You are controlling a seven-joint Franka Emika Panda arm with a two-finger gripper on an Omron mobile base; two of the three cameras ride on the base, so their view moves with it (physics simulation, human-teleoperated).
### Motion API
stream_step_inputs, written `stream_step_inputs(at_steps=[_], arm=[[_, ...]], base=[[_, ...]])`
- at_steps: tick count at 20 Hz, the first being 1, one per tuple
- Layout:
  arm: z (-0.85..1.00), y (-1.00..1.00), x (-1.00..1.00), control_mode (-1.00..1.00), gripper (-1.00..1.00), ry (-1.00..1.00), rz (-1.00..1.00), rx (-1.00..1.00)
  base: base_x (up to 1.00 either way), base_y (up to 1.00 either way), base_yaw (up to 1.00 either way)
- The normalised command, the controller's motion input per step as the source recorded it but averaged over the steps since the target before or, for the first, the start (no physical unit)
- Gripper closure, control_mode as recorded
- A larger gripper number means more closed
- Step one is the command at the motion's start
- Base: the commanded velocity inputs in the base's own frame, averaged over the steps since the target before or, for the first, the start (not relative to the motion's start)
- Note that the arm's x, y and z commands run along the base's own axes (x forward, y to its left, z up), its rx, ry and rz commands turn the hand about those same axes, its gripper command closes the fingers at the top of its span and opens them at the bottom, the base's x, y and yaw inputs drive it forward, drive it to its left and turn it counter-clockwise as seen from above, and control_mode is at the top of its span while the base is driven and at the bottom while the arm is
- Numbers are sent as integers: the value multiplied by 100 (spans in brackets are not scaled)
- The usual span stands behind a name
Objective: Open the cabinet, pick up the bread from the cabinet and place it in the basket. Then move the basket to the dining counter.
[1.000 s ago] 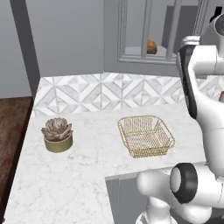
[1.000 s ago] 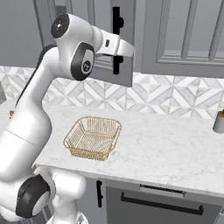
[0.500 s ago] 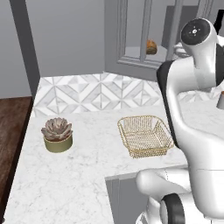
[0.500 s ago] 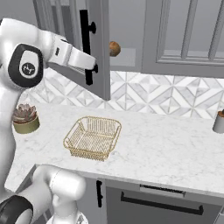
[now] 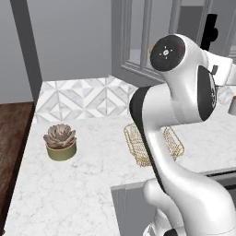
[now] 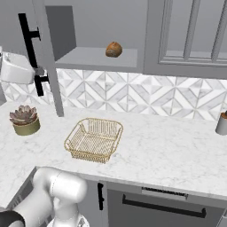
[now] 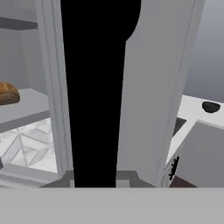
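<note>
Left base view
door: the cabinet (image 5: 152, 41) door stands swung open, glass panes toward the camera.
handle: the black bar (image 5: 209, 30) shows at the door's far edge, above the arm (image 5: 184, 92).
basket: the gold basket (image 5: 173, 140) sits on the worktop (image 5: 83, 184), partly hidden by the arm.
plant: a potted succulent (image 5: 60, 142) stands well left of the basket.

Right base view
bread: the bun (image 6: 114, 49) lies on the open cabinet's shelf (image 6: 95, 57), above and behind the basket (image 6: 94, 139).
gripper: the gripper (image 6: 39, 71) is at the handle (image 6: 31, 48) of the open door; fingers together on the bar.
basket state: empty, on the worktop, near its front edge.
plant: at the left, well apart from the basket.
cup: a small grey cup (image 6: 221, 123) at the right edge.

Hand view
handle: the bar (image 7: 98, 87) runs up the frame, close to the camera.
bread: seen at the left edge (image 7: 8, 93), on the shelf, through the door's glass.
</note>
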Motion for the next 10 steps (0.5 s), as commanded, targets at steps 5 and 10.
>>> stream_step_inputs(at_steps=[5,10], arm=[[0,60,-35,-100,100,0,0,0],[0,47,-16,-100,-100,0,0,0]], base=[[0,0,0],[0,0,0]])
